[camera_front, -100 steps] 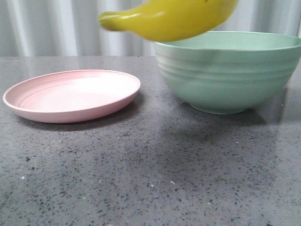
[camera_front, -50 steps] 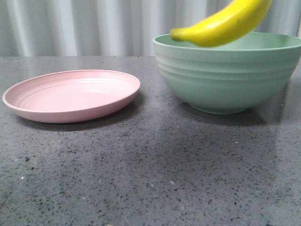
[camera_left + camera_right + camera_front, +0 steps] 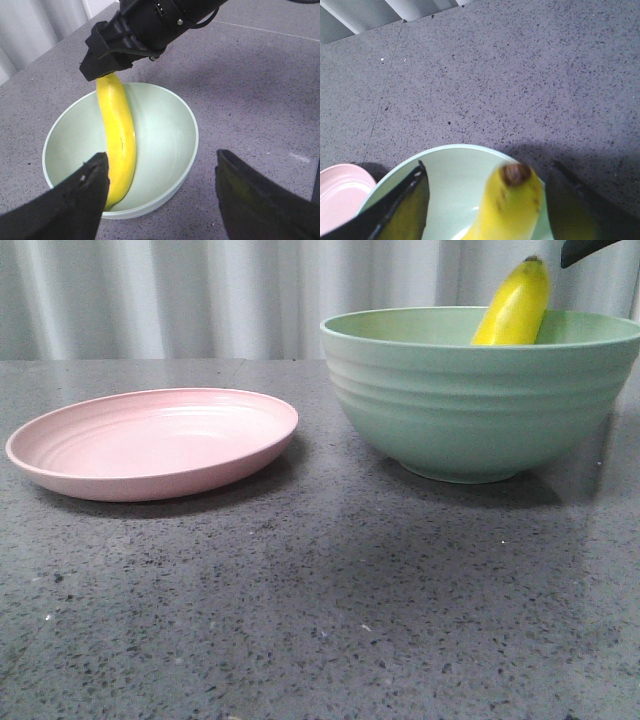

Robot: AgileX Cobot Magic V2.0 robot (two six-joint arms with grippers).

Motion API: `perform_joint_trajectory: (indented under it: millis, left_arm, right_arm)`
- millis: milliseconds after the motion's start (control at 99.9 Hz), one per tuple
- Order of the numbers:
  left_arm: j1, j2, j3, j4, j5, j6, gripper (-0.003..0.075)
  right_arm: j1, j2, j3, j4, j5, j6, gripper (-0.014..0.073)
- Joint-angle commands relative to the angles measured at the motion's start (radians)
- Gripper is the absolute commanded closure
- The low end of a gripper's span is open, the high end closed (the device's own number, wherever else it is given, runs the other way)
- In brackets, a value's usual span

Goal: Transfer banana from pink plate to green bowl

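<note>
The yellow banana (image 3: pixel 515 305) stands tilted inside the green bowl (image 3: pixel 480 400), its dark tip leaning up over the far rim. The pink plate (image 3: pixel 150 445) lies empty to the left of the bowl. My right gripper (image 3: pixel 487 192) hangs open just above the banana's tip (image 3: pixel 516 175), its fingers on either side and apart from it. Only a dark piece of it shows in the front view (image 3: pixel 590 250). My left gripper (image 3: pixel 162 165) is open and empty, high above the bowl (image 3: pixel 165 120), looking down on the banana (image 3: pixel 120 140).
The bowl and plate stand on a dark speckled stone table (image 3: pixel 320 600). A pale corrugated wall (image 3: pixel 150 300) runs behind it. The right arm's black wrist (image 3: pixel 145 30) reaches over the bowl's far side.
The banana came right and down from above the bowl's left rim into the bowl. It now rests there, and the right gripper's fingers stand apart from it.
</note>
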Motion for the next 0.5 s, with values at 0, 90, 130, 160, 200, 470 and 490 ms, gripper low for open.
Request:
perform_joint_trajectory:
  millis: [0, 90, 130, 160, 200, 470, 490]
  left_arm:
    - [0.000, -0.026, -0.035, -0.013, -0.071, -0.003, 0.0291]
    - [0.000, -0.035, -0.035, -0.013, -0.067, -0.012, 0.0324]
    - [0.000, -0.043, -0.033, -0.013, -0.067, -0.012, 0.0368]
    - [0.000, -0.050, -0.028, -0.013, -0.067, -0.012, 0.0408]
    - [0.000, -0.059, -0.022, -0.009, -0.069, -0.012, 0.0479]
    - [0.000, -0.155, 0.102, 0.027, -0.158, -0.012, 0.0741]
    - [0.000, -0.165, 0.116, 0.027, -0.174, -0.014, 0.0741]
  right_arm:
    - [-0.004, -0.043, -0.038, -0.003, -0.047, -0.014, 0.0175]
    - [-0.004, -0.073, -0.038, -0.031, -0.026, -0.014, 0.0239]
    - [-0.004, -0.091, -0.038, -0.042, -0.018, -0.014, 0.0312]
    - [-0.004, -0.104, -0.038, -0.050, -0.010, -0.014, 0.0371]
    - [-0.004, -0.126, -0.038, -0.065, 0.000, -0.014, 0.0470]
    - [-0.004, -0.271, -0.032, -0.124, 0.075, -0.071, 0.0656]
    - [-0.004, -0.279, -0.026, -0.124, 0.075, -0.076, 0.0656]
